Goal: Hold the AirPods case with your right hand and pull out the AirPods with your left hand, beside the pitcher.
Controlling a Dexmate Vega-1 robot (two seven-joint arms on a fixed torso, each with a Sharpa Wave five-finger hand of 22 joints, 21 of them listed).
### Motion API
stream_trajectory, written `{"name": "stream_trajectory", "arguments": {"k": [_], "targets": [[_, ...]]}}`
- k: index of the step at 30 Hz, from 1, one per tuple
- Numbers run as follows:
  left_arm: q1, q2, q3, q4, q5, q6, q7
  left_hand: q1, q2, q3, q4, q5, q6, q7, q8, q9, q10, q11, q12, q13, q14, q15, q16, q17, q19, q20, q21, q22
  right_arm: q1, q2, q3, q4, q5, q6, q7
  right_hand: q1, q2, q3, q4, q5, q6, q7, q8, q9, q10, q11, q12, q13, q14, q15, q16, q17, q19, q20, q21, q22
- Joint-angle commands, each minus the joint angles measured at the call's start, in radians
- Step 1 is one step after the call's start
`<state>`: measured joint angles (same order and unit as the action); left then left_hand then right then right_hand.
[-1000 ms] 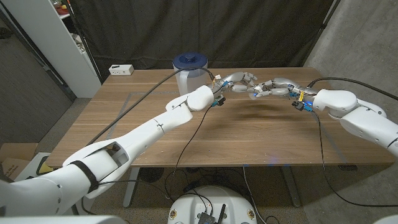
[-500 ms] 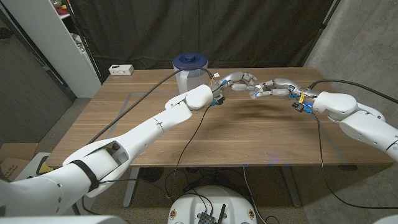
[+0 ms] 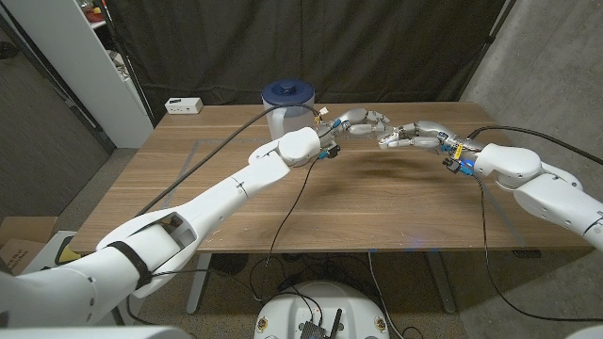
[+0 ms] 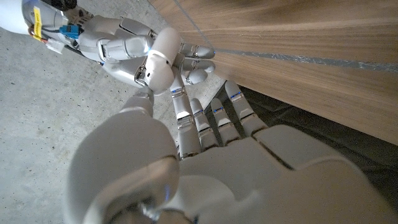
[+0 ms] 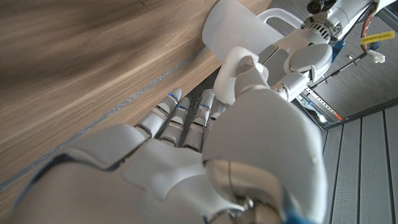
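Both hands meet in the air over the far middle of the table, just right of the pitcher, which is translucent with a blue lid. My right hand curls around a small white thing at its fingertips, the AirPods case, mostly hidden. My left hand reaches in from the pitcher side, its fingertips against the right hand's. In the left wrist view my left thumb presses against the small white case. The right wrist view has the pitcher behind the left hand.
A small white box lies at the table's far left corner. A white shelf unit stands beyond the table's left side, and a dark curtain hangs behind. Cables trail from both wrists across the tabletop.
Both hands have risen slightly and stayed together at the fingertips. The pitcher has not moved.
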<state>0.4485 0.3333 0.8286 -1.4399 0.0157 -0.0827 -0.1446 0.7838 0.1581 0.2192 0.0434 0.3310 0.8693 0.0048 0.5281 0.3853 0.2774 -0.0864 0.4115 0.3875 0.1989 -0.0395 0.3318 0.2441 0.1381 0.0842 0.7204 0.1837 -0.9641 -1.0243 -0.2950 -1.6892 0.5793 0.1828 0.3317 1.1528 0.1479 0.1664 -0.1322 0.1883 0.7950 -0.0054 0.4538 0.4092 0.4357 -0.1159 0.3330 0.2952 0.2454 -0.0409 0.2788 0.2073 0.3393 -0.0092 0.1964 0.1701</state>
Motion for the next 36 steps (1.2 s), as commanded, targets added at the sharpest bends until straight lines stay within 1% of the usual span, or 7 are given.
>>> {"name": "stream_trajectory", "arguments": {"k": [1,22,25,28,29,31,36], "targets": [[0.000,-0.023,-0.022,0.059,-0.140,-0.056,-0.063,-0.011,0.002,-0.001,0.015,-0.001,0.076,-0.056,0.011,0.014,0.023,-0.002,0.010,0.004,0.025,-0.036,0.010,0.001,0.013,0.002,-0.004,0.005,-0.044,0.017,0.035,0.019,0.040,0.023,-0.014,0.004,0.008,-0.001,0.004,0.002,0.098,-0.104,0.004,0.048,-0.006,-0.002,-0.004,0.004,-0.005,-0.143,0.001,0.004,0.002,0.000,-0.004,0.002],[-0.004,-0.033,-0.033,0.111,-0.219,-0.073,-0.098,-0.039,0.016,-0.012,0.055,-0.004,0.083,-0.020,0.015,0.037,0.065,0.000,0.021,0.005,0.055,-0.042,0.017,0.000,0.022,0.006,-0.006,0.005,-0.038,0.031,0.037,0.022,0.053,0.008,-0.018,0.005,0.011,-0.007,0.008,0.001,0.094,-0.105,0.003,0.059,-0.006,0.000,-0.008,0.011,-0.009,-0.138,0.003,0.005,-0.005,0.007,-0.005,0.002],[0.002,-0.031,-0.037,0.116,-0.222,-0.098,-0.096,-0.059,0.019,-0.019,0.075,-0.008,0.077,-0.013,0.012,0.044,0.076,0.007,0.024,0.006,0.066,-0.042,0.020,0.002,0.026,0.008,-0.006,0.006,-0.041,0.028,0.039,0.014,0.057,-0.009,-0.027,0.006,0.011,-0.007,0.008,0.000,0.095,-0.103,0.003,0.061,-0.007,0.001,-0.009,0.012,-0.010,-0.133,0.003,0.005,-0.006,0.010,-0.005,0.002],[0.008,-0.017,-0.032,0.098,-0.187,-0.114,-0.073,-0.084,-0.044,-0.058,0.080,-0.021,0.012,-0.023,-0.011,0.057,0.081,-0.002,0.022,0.007,0.073,-0.047,0.018,-0.002,0.030,0.003,-0.012,0.003,-0.044,0.028,0.041,0.009,0.057,-0.012,-0.033,0.007,0.013,-0.007,0.008,0.000,0.088,-0.094,0.002,0.065,-0.006,0.006,-0.009,0.014,-0.011,-0.128,0.003,0.005,-0.005,0.014,-0.004,0.002],[0.013,-0.002,-0.025,0.074,-0.146,-0.124,-0.048,-0.071,-0.108,-0.087,0.056,-0.026,-0.024,-0.037,-0.021,0.068,0.075,-0.001,0.017,0.008,0.071,-0.047,0.011,-0.008,0.035,0.002,-0.017,0.002,-0.047,0.029,0.042,0.005,0.058,-0.014,-0.040,0.007,0.014,-0.007,0.008,0.000,0.085,-0.090,0.001,0.067,-0.006,0.005,-0.010,0.014,-0.011,-0.126,0.003,0.005,-0.005,0.014,-0.004,0.001],[0.018,0.014,-0.017,0.046,-0.099,-0.124,-0.021,-0.030,-0.168,-0.109,0.019,-0.021,-0.076,-0.061,-0.037,0.081,0.056,-0.001,0.006,0.011,0.064,-0.041,0.002,-0.013,0.034,0.008,-0.025,0.003,-0.049,0.029,0.043,0.002,0.052,-0.014,-0.048,0.008,0.015,-0.006,0.008,-0.001,0.085,-0.084,0.002,0.070,-0.005,0.006,-0.010,0.015,-0.010,-0.121,0.004,0.005,-0.004,0.017,-0.004,0.001],[0.037,0.039,-0.011,-0.012,-0.007,-0.121,0.044,-0.015,-0.210,-0.141,0.007,-0.004,-0.213,-0.088,-0.091,0.091,0.020,0.010,-0.012,0.018,0.039,-0.032,-0.008,-0.008,0.028,0.013,-0.038,0.005,-0.051,0.022,0.046,-0.009,0.046,-0.019,-0.053,0.008,0.015,-0.006,0.008,-0.002,0.086,-0.075,0.003,0.073,-0.004,0.008,-0.011,0.017,-0.006,-0.116,0.005,0.004,-0.003,0.022,-0.003,0.001]]}}
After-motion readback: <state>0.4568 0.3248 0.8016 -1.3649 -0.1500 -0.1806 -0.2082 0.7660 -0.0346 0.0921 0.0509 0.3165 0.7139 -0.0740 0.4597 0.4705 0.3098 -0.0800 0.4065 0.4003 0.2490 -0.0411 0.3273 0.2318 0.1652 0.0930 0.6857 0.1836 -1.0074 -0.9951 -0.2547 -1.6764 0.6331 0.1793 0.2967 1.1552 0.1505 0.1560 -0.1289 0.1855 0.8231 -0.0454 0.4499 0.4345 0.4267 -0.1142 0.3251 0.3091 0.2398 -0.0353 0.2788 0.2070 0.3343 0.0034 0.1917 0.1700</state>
